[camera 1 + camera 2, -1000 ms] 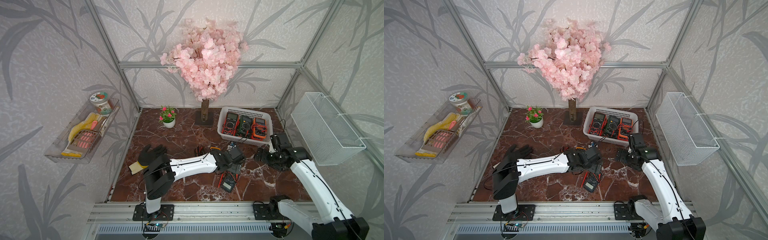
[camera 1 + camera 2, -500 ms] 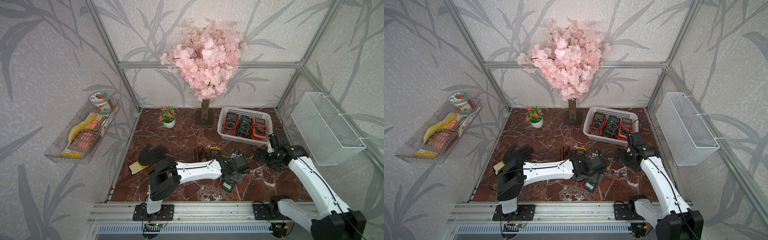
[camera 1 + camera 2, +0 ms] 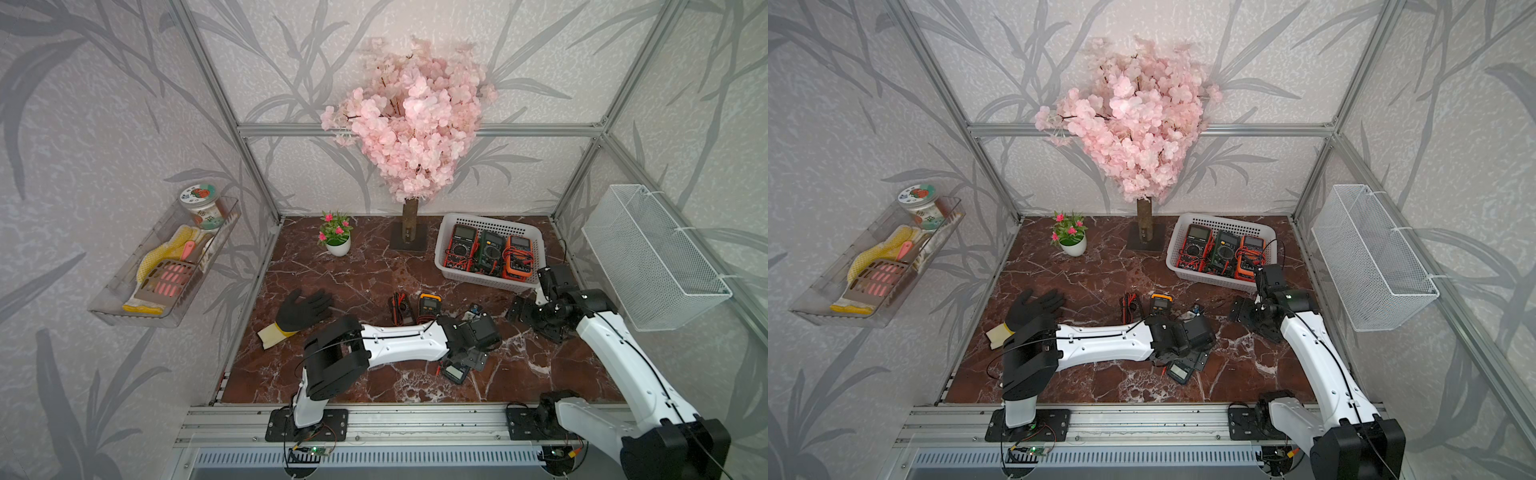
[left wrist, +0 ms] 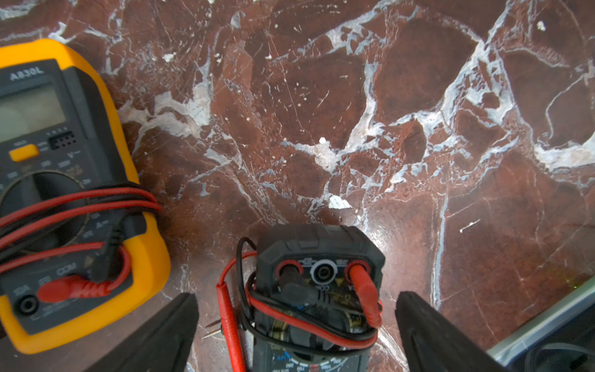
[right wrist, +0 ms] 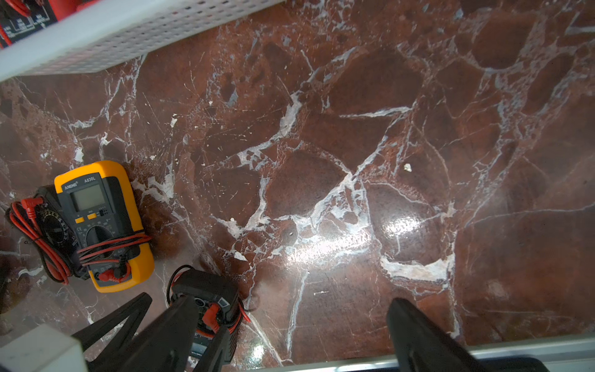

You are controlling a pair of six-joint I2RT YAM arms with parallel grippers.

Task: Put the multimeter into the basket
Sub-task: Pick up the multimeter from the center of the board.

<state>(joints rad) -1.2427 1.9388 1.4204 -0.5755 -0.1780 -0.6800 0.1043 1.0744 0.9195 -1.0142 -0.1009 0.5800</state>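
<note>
A dark multimeter wrapped in red and black leads lies on the marble near the front, and shows in both top views. My left gripper is open and low over it. Its fingers stand on either side with gaps. The white basket at the back right holds three multimeters. My right gripper is open over bare marble just in front of the basket wall, with nothing between its fingers.
A yellow multimeter and a black one lie mid-table. A black glove lies at the left. A flower pot and the tree base stand at the back. A wire-mesh bin and a clear tray hang on the walls.
My left gripper has swung toward the front of the table and come down over the dark multimeter. The right gripper has shifted slightly and stays open.
</note>
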